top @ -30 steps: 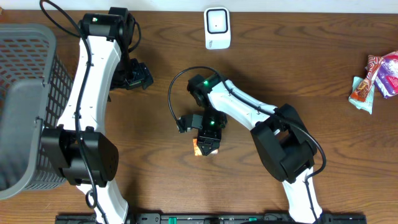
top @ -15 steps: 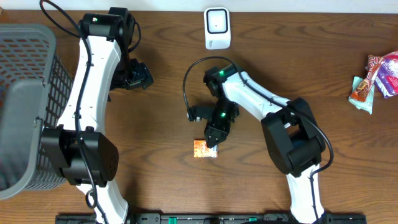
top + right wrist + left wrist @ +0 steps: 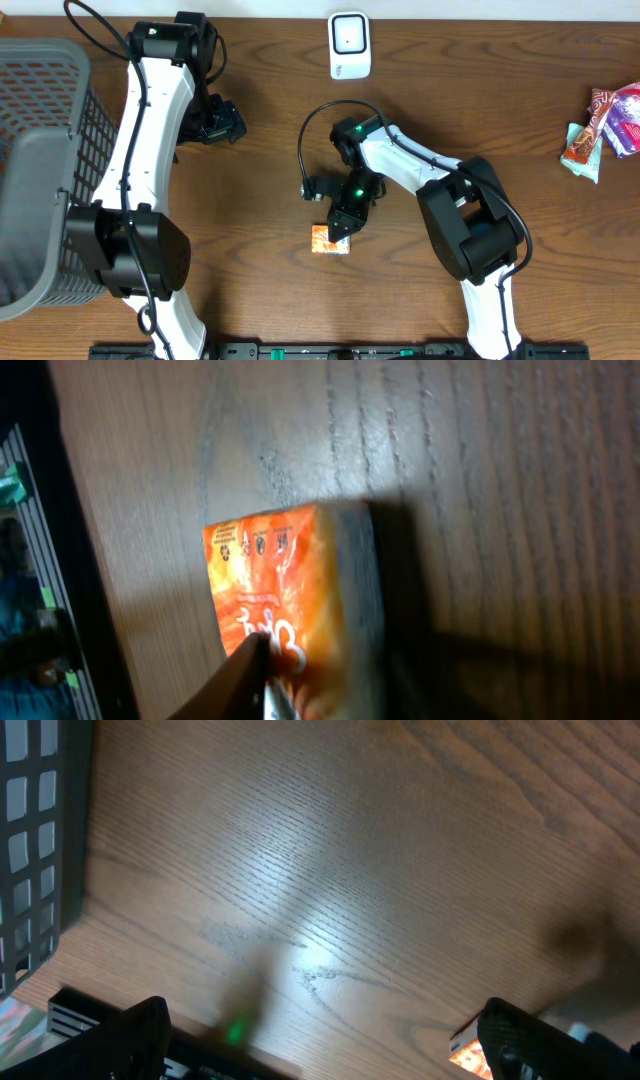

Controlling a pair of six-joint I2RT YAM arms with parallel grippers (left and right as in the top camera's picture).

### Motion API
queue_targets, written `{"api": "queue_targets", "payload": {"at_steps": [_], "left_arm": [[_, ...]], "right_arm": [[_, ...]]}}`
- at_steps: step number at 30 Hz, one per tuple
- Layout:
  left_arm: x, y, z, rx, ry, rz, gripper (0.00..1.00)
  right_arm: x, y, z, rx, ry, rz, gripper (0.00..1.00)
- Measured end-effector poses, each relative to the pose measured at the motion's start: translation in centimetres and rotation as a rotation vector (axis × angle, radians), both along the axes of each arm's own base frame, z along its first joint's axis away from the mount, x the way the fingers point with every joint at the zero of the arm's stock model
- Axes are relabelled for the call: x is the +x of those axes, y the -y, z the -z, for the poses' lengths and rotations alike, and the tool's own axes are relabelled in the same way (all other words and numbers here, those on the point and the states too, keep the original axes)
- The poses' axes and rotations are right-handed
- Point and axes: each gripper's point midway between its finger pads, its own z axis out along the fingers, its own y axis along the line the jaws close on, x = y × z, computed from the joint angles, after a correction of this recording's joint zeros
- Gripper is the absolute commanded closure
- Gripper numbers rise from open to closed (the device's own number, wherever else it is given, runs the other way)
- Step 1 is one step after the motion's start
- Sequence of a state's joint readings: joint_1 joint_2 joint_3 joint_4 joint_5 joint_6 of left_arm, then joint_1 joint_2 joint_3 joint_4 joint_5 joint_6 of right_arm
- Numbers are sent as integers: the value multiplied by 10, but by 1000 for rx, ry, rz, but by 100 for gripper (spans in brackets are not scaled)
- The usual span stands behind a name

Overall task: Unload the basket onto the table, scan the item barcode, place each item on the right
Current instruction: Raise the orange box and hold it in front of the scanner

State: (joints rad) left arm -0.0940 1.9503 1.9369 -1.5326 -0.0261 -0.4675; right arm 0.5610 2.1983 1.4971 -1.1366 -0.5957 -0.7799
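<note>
A small orange packet (image 3: 328,240) lies on the wooden table below the middle. My right gripper (image 3: 343,222) points down at its upper right edge. In the right wrist view the orange packet (image 3: 285,590) fills the centre, and one dark finger (image 3: 243,682) presses against its printed face. The other finger is lost in shadow on the right. The jaws look closed in on the packet's near end. No barcode shows. My left gripper (image 3: 215,120) hangs open over bare wood at the upper left; the left wrist view of the gripper (image 3: 330,1050) shows nothing between its fingers.
A white scanner (image 3: 349,45) stands at the back edge, centre. A grey mesh basket (image 3: 40,160) takes up the left side. Several wrapped snacks (image 3: 600,125) lie at the far right. A corner of the orange packet (image 3: 464,1056) shows in the left wrist view.
My right gripper drew back up and right from over the packet, then eased down onto its edge while its jaws narrowed. The packet stayed put. The left arm held still.
</note>
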Motion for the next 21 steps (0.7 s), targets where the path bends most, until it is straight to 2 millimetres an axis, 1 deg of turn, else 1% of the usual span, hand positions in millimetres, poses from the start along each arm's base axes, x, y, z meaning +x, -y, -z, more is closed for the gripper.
{"api": "queue_targets", "payload": {"at_steps": [1, 10, 13, 15, 17, 18, 20, 21], "left_arm": [[0, 0, 0, 0, 0, 0, 2], [0, 0, 0, 0, 0, 0, 2], [0, 0, 0, 0, 0, 0, 2], [0, 0, 0, 0, 0, 0, 2], [0, 0, 0, 0, 0, 0, 2], [0, 0, 0, 0, 0, 0, 2], [0, 0, 0, 0, 0, 0, 2], [0, 0, 0, 0, 0, 0, 2]], "right_arm": [[-1, 0, 0, -3, -6, 9, 99], [-2, -1, -1, -44, -52, 94, 99], [3, -2, -6, -73, -63, 135, 99], [17, -6, -16, -78, -46, 172, 99], [41, -11, -30, -74, 9, 223, 99], [58, -13, -38, -72, 54, 256, 99], [105, -14, -62, -85, 193, 355, 99], [122, -13, -70, -93, 247, 398, 99]]}}
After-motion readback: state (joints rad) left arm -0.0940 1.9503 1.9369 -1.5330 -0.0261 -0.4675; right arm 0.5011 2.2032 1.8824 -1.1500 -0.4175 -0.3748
